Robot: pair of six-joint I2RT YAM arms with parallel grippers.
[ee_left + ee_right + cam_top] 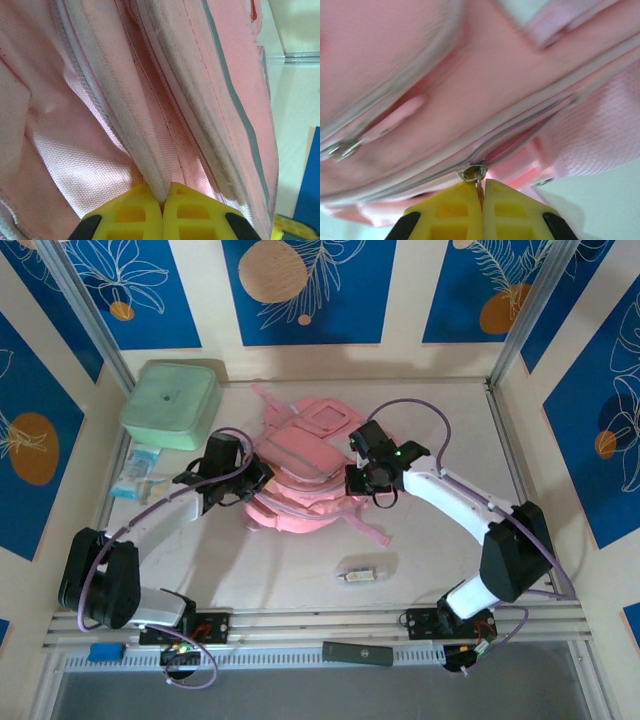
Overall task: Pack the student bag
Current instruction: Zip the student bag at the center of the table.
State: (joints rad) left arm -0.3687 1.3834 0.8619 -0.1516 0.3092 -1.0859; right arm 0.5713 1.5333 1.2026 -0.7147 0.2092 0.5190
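Left arm (165, 505) angled inward, left gripper (162, 194) pinching student bag (150, 100), right gripper (481, 189) clenching zipper pull (474, 174) (metal)

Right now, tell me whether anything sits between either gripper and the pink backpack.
Nothing visible does. The left gripper is shut on a padded seam of the backpack, and the right gripper is shut on a zipper pull at its other side. Both are in direct contact with it.
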